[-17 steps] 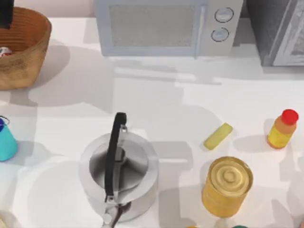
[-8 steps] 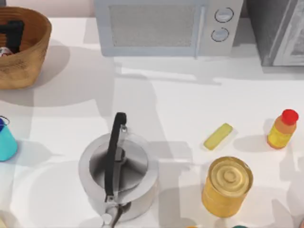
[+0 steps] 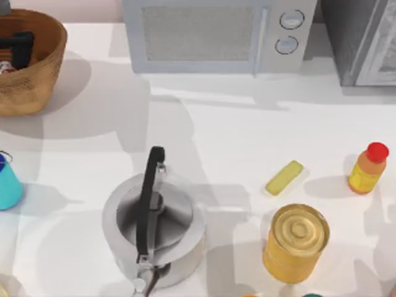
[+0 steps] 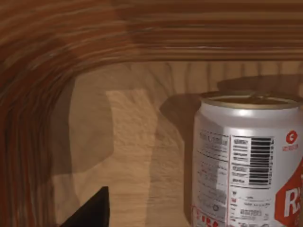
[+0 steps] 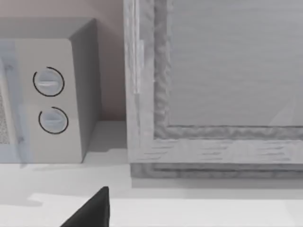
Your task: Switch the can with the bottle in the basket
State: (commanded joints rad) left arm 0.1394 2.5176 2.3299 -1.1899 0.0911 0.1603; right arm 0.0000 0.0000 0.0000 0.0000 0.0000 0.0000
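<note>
Left gripper (image 3: 15, 49): inside the basket (image 3: 43, 68) at the table's far left, beside the can (image 4: 246, 161); jaw state cannot be told | can: upright on the basket floor | bottle (image 3: 367, 168): upright at the table's right edge, near the yellow bar (image 3: 284, 177) | right arm: parked, facing the grey cabinet.

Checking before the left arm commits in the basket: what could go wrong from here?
1. The left gripper is low inside the basket, close to its wall; it could catch the wicker and drag the basket.
2. In the left wrist view the can stands upright, off to one side of the gripper; closing off-centre may tip it.
3. The bottle is far across the table by the right edge, with the kettle and the large tin near a low carry path.
</note>
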